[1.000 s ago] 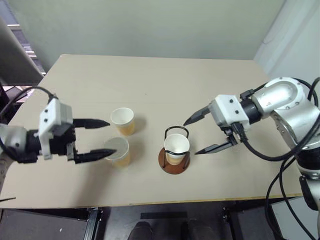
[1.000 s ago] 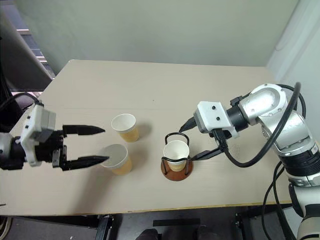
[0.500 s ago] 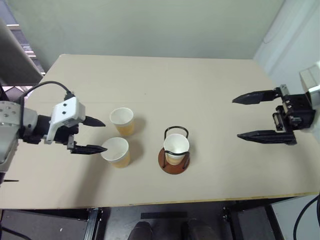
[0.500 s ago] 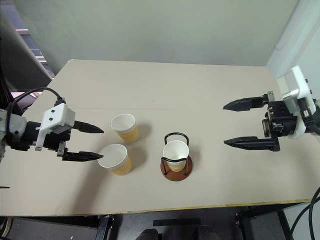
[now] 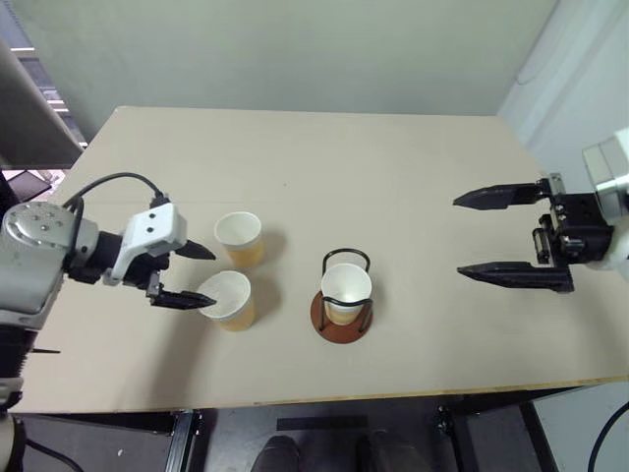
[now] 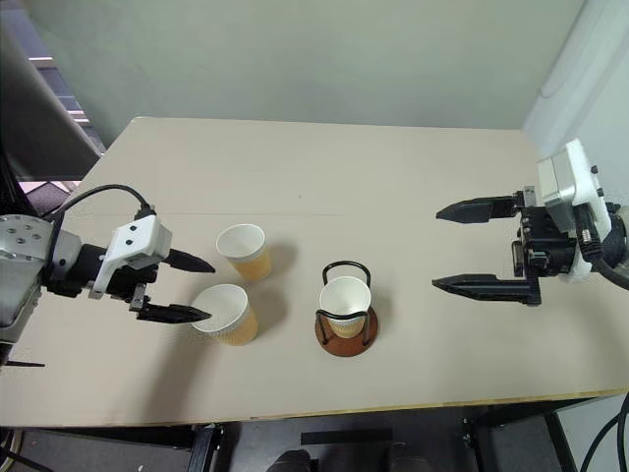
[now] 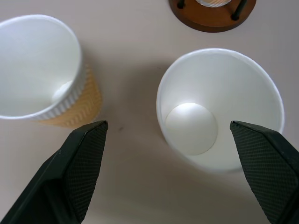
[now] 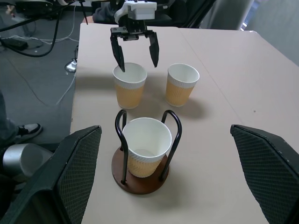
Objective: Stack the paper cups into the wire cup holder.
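**Two Cups Wait on the Desk, One Sits in the Holder**

A big tan desk (image 5: pixel 324 177) holds three paper cups. One paper cup (image 5: pixel 346 291) stands inside the wire cup holder (image 5: pixel 342 317), near the middle of the desk and close to the near edge. The holder has a round red-brown bottom, and thin black wire loops stand up around the cup.

The other two cups stand to the left of the holder, close to each other. The far cup (image 5: pixel 240 237) stands up straight with its open side up. The near cup (image 5: pixel 228 298) also stands up, just near of the far one. Both are yellow-tan outside and white inside.

The left gripper (image 5: pixel 200 276) is at the near cup. Its two black fingers are wide apart and hold nothing. One finger tip is over the left rim of the near cup. The other finger points into the gap between the two cups. In the left wrist view, the near cup (image 7: pixel 219 109) sits between the two fingers (image 7: pixel 77 168), and you can look right down into it.

The right gripper (image 5: pixel 474 234) hangs over the right side of the desk, well apart from the holder. Its fingers are wide apart too, and they are empty.
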